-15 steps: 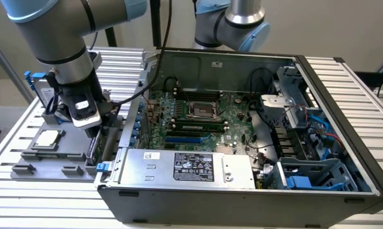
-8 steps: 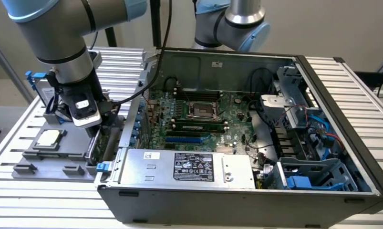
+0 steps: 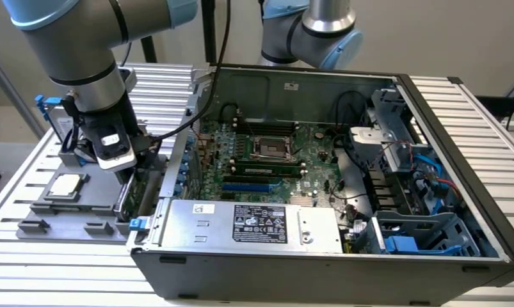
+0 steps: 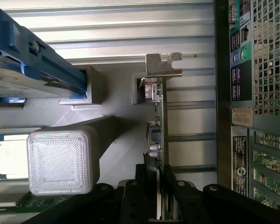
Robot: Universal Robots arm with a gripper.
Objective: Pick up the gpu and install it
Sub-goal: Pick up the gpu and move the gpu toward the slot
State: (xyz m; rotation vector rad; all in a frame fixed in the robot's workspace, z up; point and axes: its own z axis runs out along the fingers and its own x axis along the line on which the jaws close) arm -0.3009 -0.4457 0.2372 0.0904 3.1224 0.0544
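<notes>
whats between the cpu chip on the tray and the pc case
The gpu, upright on its edge and clamped in the gripper; the exterior view shows it.

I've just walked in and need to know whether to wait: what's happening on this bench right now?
The robot arm's gripper is down over the gray parts tray, beside the open computer case. Its fingers appear closed on the gpu, which stands on edge at the tray. Whether it has lifted off the tray is unclear. The card is outside the case, not yet installed on the motherboard.
</notes>
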